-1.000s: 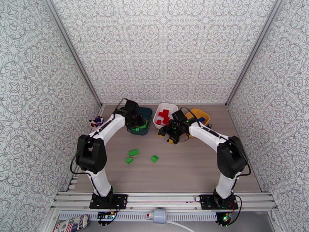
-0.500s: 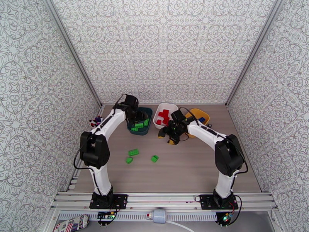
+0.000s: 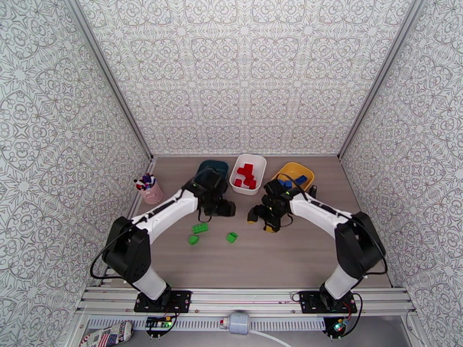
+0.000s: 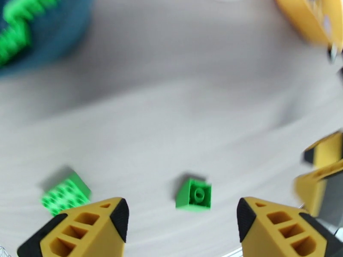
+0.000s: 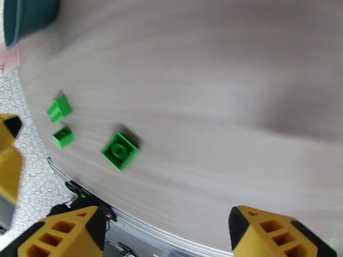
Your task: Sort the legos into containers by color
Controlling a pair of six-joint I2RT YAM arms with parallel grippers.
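Top external view shows three green legos [image 3: 200, 228] loose on the counter [image 3: 289, 255], near the teal tray [image 3: 211, 165], red legos [image 3: 246, 173] in the white tray [image 3: 260, 160] and blue legos [image 3: 293, 181] in the yellow tray [image 3: 292, 169], so sorting looks nearly done, with the fingers of the left gripper [image 4: 182, 219] and right gripper [image 5: 167, 232] spread open and empty.

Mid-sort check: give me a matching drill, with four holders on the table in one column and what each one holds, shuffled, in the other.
Holders
1. dark teal plastic tray
2. white plastic tray
3. yellow plastic tray
4. small pink cup

Contents
A. red studded bricks
B. pens
C. green studded bricks
D. blue studded bricks

Pairs: 1-C, 2-A, 3-D, 4-B
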